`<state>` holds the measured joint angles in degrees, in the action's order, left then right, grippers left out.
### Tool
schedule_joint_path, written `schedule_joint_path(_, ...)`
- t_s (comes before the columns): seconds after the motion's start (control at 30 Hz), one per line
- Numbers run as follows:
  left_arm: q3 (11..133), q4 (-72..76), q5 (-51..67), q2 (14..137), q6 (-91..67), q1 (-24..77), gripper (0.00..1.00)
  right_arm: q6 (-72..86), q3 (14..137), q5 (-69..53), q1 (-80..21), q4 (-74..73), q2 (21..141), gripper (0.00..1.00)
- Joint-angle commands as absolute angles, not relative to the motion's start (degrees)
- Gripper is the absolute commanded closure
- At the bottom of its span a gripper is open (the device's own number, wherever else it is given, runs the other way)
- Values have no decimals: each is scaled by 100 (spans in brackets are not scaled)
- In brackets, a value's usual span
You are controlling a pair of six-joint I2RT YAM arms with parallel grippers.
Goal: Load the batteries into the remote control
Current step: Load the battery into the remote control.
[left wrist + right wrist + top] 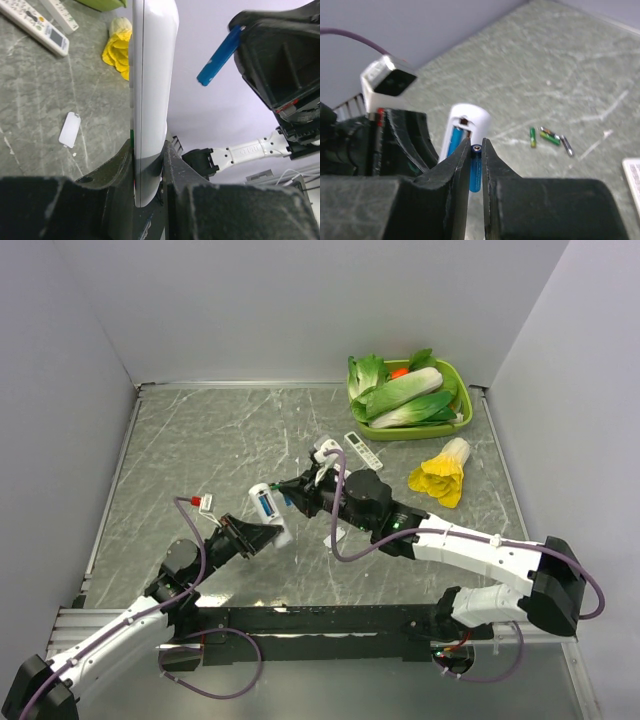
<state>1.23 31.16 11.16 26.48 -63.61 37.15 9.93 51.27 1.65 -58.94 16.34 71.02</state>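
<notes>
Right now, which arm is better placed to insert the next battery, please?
Right: the right gripper pinches a blue cylindrical battery near the open compartment of the slim white remote, while the left gripper clamps it.

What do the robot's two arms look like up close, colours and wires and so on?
Both have white tube-like segments joined by chunky black joints. The left arm and right arm each carry a looping purple cable. Each ends in a black gripper with two blunt fingers: left gripper, right gripper. A small green light glows on the right arm.
</notes>
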Motion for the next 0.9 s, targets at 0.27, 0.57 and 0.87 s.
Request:
schedule_joint_path(0.27,-360,3823,1521,2681,-6205,3691,99,545,5185,272,-6293,3129,7523,100)
schedule_joint_path(0.57,-378,3815,1512,2470,-6311,3691,99,413,5010,492,-6407,3436,7769,100)
schedule_joint_path(0.87,-387,3797,1441,2276,-6460,3691,99,387,5001,571,-6504,3384,7928,100)
